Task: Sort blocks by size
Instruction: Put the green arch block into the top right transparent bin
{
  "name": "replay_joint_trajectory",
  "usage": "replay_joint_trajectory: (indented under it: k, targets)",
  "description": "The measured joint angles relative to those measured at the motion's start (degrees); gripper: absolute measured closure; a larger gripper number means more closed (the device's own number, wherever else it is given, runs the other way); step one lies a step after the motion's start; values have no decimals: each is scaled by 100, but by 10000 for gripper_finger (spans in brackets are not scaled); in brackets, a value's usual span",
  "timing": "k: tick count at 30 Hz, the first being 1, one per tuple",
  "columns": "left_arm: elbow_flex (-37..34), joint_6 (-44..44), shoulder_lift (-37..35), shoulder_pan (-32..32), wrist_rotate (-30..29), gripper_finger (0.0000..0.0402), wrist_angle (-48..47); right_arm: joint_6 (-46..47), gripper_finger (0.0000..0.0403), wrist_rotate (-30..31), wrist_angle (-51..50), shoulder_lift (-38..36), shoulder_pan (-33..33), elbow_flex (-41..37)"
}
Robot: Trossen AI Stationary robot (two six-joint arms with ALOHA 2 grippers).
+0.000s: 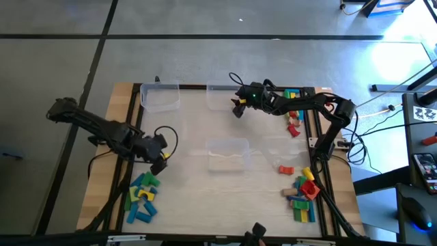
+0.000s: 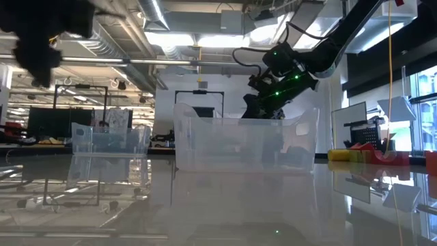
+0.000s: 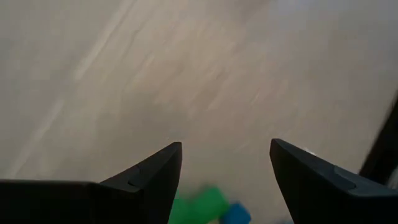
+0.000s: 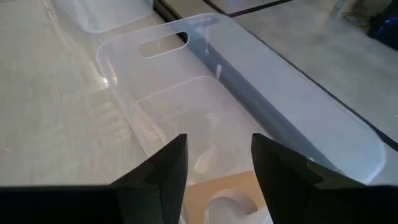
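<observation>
Blocks lie in loose piles on the table: one at the near left (image 1: 142, 198), one at the near right (image 1: 305, 195), and more at the far right (image 1: 293, 109). My left gripper (image 1: 161, 166) hangs just beyond the near-left pile, pointing steeply down. It is open with nothing between its fingers (image 3: 225, 146), and green and blue blocks (image 3: 208, 205) show just under them. My right gripper (image 1: 237, 111) is out at the far middle over a clear tub (image 4: 249, 81), open and empty (image 4: 217, 138).
Clear tubs stand at the far left (image 1: 160, 96), the far middle (image 1: 220, 96) and the table's centre (image 1: 227, 154). A single orange-red block (image 1: 285, 169) lies right of the centre tub. A dark frame borders the table's left and right sides.
</observation>
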Motion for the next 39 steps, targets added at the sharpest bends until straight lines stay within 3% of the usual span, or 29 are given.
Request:
replay_joint_trajectory:
  k: [5,15,22,33,39]
  targets:
    - [0,-1004,334,-303,12,160,-431,6,226,-96,-46,0,0,0]
    - [-10,-1911,1116,-888,384,160,-554,3,226,-96,-35,0,0,0]
    - [-261,-2771,1298,-1298,641,160,-484,1,226,-96,-37,0,0,0]
    - [-679,-3096,1298,-1503,656,160,-299,-3,226,-96,-37,0,0,0]
    - [-1006,-3018,1298,-1501,656,160,294,-5,226,-94,-35,0,0,0]
